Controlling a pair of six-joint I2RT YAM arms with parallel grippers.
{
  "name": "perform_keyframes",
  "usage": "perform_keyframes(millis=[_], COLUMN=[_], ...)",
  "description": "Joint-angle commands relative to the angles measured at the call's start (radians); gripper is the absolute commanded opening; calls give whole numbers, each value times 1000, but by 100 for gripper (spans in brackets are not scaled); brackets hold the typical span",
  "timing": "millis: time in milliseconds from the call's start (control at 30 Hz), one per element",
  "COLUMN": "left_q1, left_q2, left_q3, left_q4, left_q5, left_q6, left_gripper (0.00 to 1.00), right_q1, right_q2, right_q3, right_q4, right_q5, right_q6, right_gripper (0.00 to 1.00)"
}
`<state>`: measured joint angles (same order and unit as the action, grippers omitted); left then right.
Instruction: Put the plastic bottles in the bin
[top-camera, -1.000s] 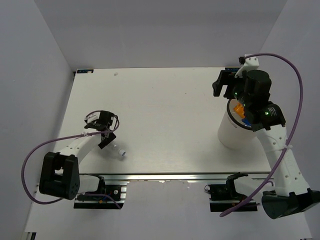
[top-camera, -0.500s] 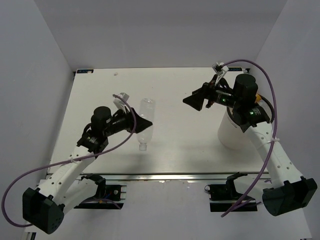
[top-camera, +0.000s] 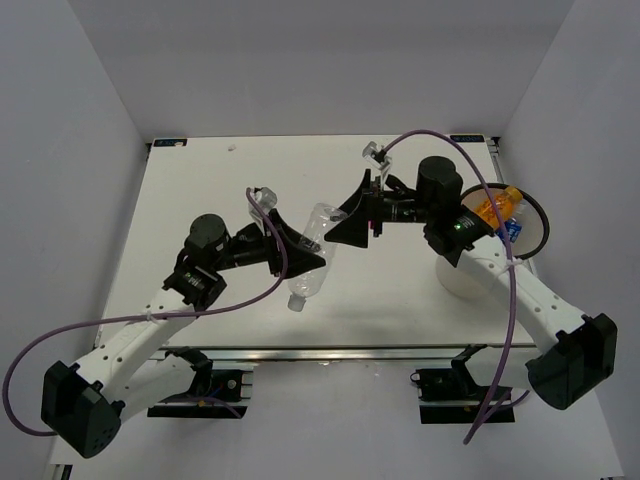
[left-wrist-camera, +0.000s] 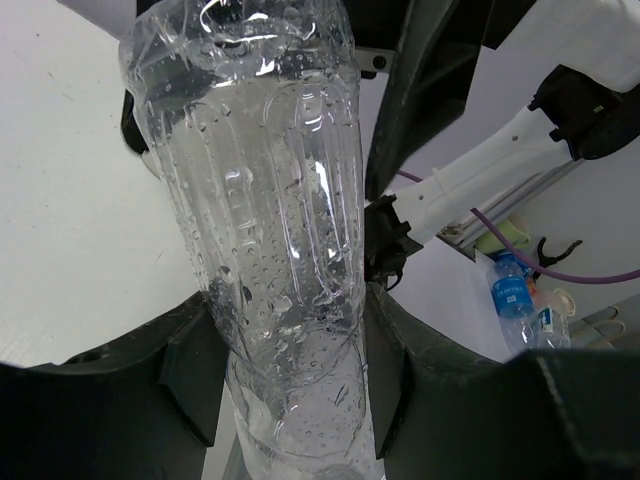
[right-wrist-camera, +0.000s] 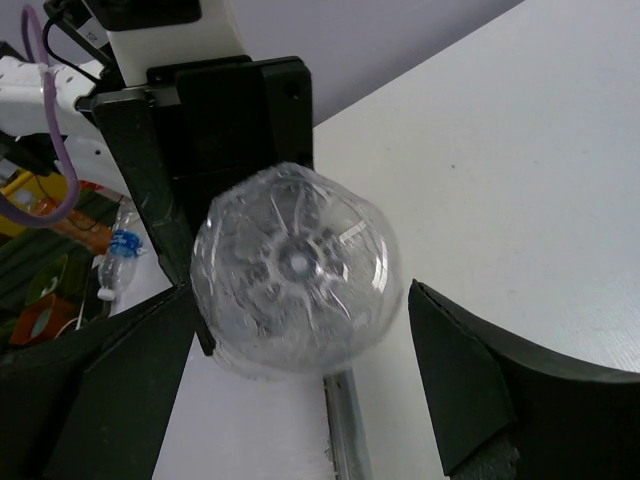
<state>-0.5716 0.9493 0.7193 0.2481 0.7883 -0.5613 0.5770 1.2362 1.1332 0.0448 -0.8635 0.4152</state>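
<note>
Bin (top-camera: 457, 281) tipped, orange bottle (top-camera: 492, 207) inside; left claw (top-camera: 306, 260) pinches clear bottle (top-camera: 319, 227), right claw (top-camera: 340, 230) spread.

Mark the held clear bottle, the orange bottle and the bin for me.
clear bottle (left-wrist-camera: 270, 230), left wrist view, on its ribbed body.
orange bottle (top-camera: 495, 206), top external view, on its side.
bin (top-camera: 457, 281), top external view, on its white outer wall.
</note>
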Motion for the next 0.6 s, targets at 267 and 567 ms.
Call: perform_keyframes(millis=[267,567], left_q1=[-51,-50], left_q2=[43,54], left_q3=[48,285], left_q4=[94,-441], left_q5=[-33,-733], left_q6=[9,71], left_gripper=[77,98], right_q1=[55,-175], right_q2=[-3,-53], right_q3=[23,206], right_q4=[189,-332], right_q5=[120,548], right_q6=[96,-96], right_gripper=[35,15])
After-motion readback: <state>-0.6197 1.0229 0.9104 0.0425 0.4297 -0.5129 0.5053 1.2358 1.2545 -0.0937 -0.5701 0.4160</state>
